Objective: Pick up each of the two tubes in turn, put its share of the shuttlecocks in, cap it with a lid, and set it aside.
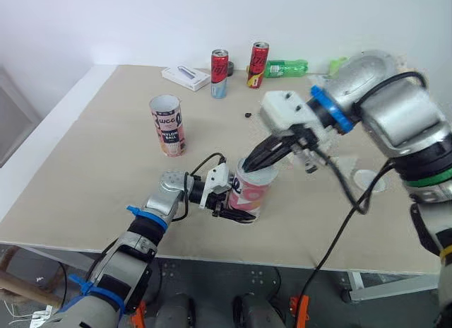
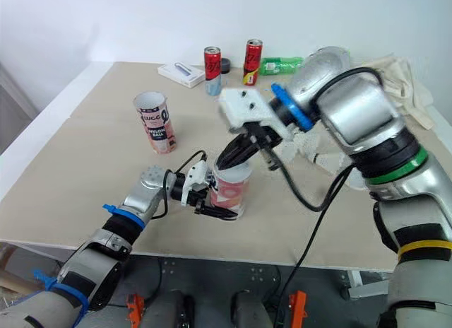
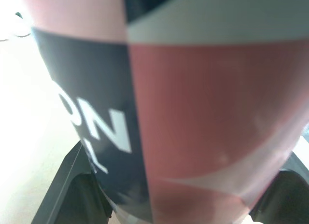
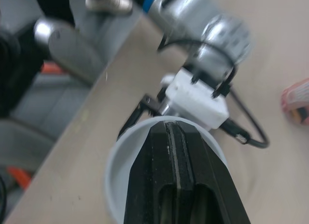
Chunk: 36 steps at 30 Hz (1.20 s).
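Near tube [image 1: 253,194], far tube [image 1: 167,126]: upright, uncapped.

Held tube [image 3: 193,113]: printed outer wrap is looking glossy and smooth; the inner wall is looking matt white.
Surface [image 1: 92,158]: is showing a smooth, matt beige finish.
Right hand [image 4: 175,137]: is looking like matt black plastic.
Drink can [image 1: 219,73]: is gleaming as glossy metal.

My right fingers [image 4: 154,175], pressed together in the mouth of the tube [image 1: 252,190], hide its inside, its blurred wall is cut off at top and base between my left fingers [image 3: 72,185], and the dark speck [image 1: 248,115] on the table [image 1: 106,165] is too small to name.
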Each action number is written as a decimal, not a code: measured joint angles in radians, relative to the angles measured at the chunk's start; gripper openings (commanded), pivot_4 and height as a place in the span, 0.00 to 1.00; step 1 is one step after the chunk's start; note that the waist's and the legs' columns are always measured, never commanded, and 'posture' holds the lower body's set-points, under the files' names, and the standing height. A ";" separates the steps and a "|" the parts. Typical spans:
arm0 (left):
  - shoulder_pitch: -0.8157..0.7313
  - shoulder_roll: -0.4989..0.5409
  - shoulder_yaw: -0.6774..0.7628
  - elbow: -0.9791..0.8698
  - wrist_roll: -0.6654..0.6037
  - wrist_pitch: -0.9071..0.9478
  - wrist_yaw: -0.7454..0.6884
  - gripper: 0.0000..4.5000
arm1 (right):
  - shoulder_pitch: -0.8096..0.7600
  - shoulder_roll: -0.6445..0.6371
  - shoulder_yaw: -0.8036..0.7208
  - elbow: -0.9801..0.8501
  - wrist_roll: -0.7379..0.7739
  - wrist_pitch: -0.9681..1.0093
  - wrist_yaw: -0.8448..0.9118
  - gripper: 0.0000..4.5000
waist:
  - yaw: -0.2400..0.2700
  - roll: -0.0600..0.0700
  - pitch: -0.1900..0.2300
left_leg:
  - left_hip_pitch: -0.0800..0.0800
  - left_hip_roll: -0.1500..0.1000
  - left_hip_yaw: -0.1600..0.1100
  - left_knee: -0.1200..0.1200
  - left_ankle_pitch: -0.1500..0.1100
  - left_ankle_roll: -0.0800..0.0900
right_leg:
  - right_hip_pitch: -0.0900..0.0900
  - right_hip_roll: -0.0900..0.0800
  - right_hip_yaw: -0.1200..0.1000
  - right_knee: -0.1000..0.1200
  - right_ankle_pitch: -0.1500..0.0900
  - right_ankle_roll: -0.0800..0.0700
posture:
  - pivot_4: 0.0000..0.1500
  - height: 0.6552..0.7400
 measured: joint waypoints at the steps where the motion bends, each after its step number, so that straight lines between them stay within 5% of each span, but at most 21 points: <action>1: 0.005 0.000 0.003 -0.003 -0.003 -0.003 -0.003 0.62 | 0.007 -0.024 -0.028 -0.009 0.013 0.011 0.000 0.01 | -0.001 0.000 0.000 | 0.000 0.000 0.000 0.000 -0.001 -0.001 | 0.000 0.000 0.000 0.000 0.000 0.000 | 1.00 1.00; 7: 0.016 -0.008 0.011 0.019 -0.003 -0.083 0.007 0.62 | 0.156 -0.156 -0.236 -0.090 0.047 0.089 -0.028 0.01 | 0.001 0.000 0.001 | -0.001 -0.001 -0.001 0.000 -0.002 -0.001 | 0.000 0.000 0.001 -0.001 -0.001 0.001 | 1.00 1.00; 11: 0.013 -0.018 0.010 0.053 0.005 -0.156 0.025 0.62 | 0.467 -0.223 -0.499 -0.257 0.112 0.182 -0.148 0.01 | 0.005 -0.002 0.000 | 0.000 0.000 -0.004 0.000 -0.002 -0.002 | 0.004 -0.001 -0.002 -0.003 -0.001 0.001 | 1.00 1.00; 13: 0.007 -0.024 0.014 0.087 0.012 -0.197 0.044 0.88 | 0.708 -0.226 -0.635 -0.362 0.134 0.254 -0.237 0.00 | 0.005 -0.001 0.000 | 0.000 -0.001 -0.002 0.001 -0.002 -0.002 | 0.004 -0.002 -0.001 -0.002 -0.001 0.002 | 1.00 1.00; 15: 0.007 -0.020 0.013 0.128 0.027 -0.196 0.053 1.00 | 0.839 -0.221 -0.703 -0.419 0.137 0.290 -0.283 0.15 | 0.001 0.001 0.001 | 0.000 -0.001 -0.001 0.001 -0.001 -0.002 | 0.002 -0.001 0.001 -0.002 0.000 0.003 | 1.00 1.00; 23: -0.014 -0.024 0.035 0.177 0.021 -0.182 0.037 1.00 | 1.130 -0.172 -0.834 -0.486 0.121 0.300 -0.429 0.95 | -0.005 -0.001 0.002 | 0.002 -0.001 -0.001 0.002 0.002 -0.001 | 0.002 0.007 0.002 -0.001 0.000 0.011 | 1.00 1.00; 36: 0.025 0.156 0.051 0.011 0.006 -0.080 -0.025 1.00 | 1.161 -0.036 -0.742 -0.462 0.141 0.299 -0.550 0.98 | -0.006 -0.002 0.003 | 0.001 0.000 -0.001 0.001 0.003 -0.001 | 0.002 0.009 0.007 -0.001 0.000 0.012 | 1.00 1.00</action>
